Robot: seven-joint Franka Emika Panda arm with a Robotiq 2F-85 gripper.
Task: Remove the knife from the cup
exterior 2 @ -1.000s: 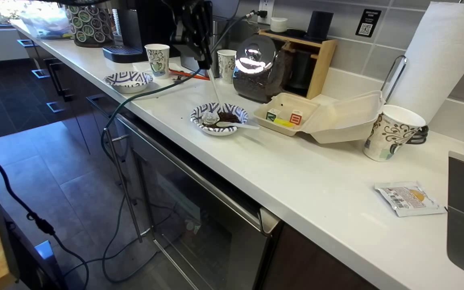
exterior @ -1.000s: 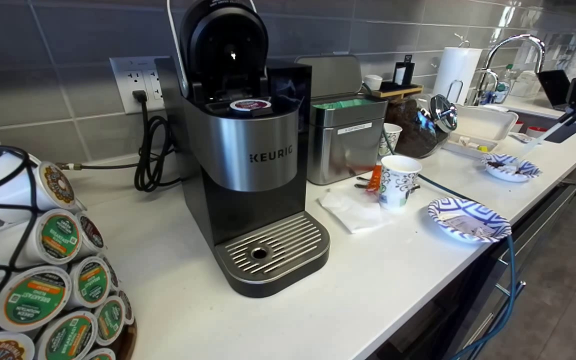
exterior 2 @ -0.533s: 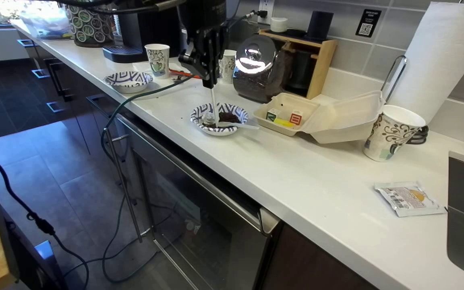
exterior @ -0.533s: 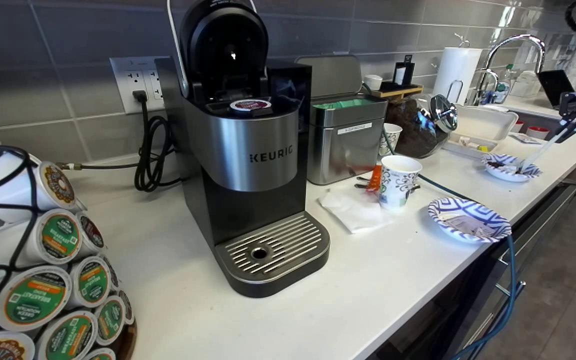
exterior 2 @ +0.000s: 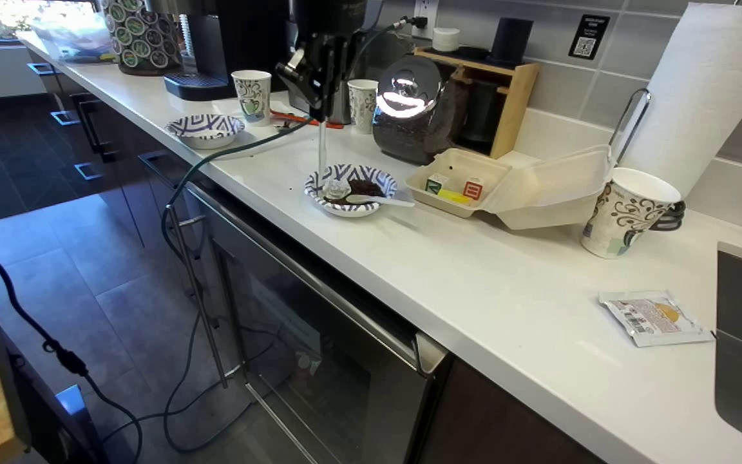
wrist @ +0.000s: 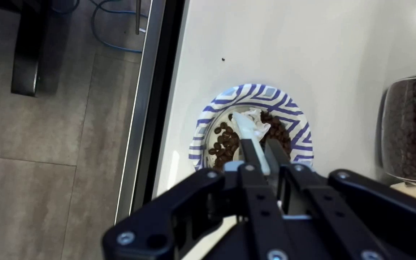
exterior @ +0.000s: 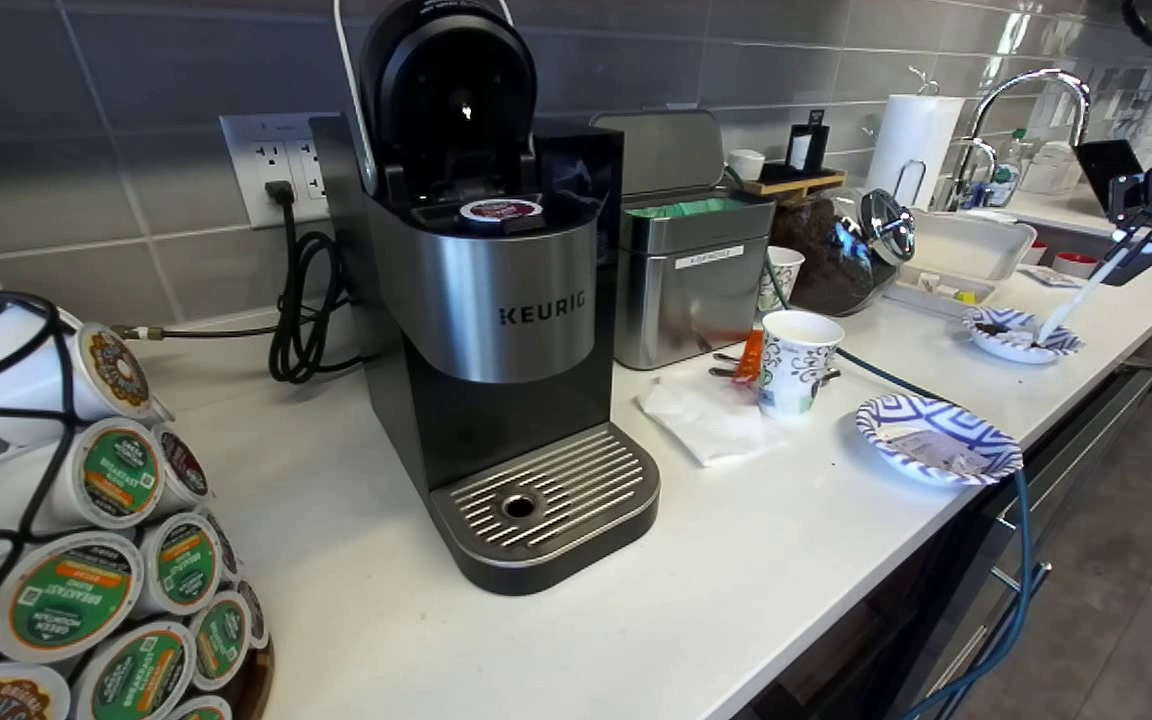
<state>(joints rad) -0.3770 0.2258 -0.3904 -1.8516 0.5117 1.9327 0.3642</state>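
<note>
Grey tiles [exterior: 776, 65] line the wall behind a long white table [exterior 2: 506, 303]. Nearest, in the wrist view, the tool [wrist: 261, 146] is clamped on a white plastic knife [wrist: 245, 124], which juts past its tips above a blue-patterned paper bowl [wrist: 302, 131] of coffee beans [wrist: 226, 145] and a crumpled white scrap [wrist: 261, 128]; whether the blade touches anything there I cannot tell. In an exterior view the arm [exterior 2: 329, 16] reaches down from the top edge, tool aimed at the table, and the knife hangs almost upright beneath. Half a second ago the knife's end overlapped the front part of the bowl in that view; now it sits by the left rim, and the tool is slightly higher and farther left. Beyond, in both exterior views, a patterned white cup [exterior: 798, 365] stands upright near the coffee machine [exterior: 536, 345], well apart from the tool and knife. A second such cup [exterior 2: 362, 106] stands beside a glass jar [exterior 2: 406, 132]. Which cup the task means I cannot tell.
</note>
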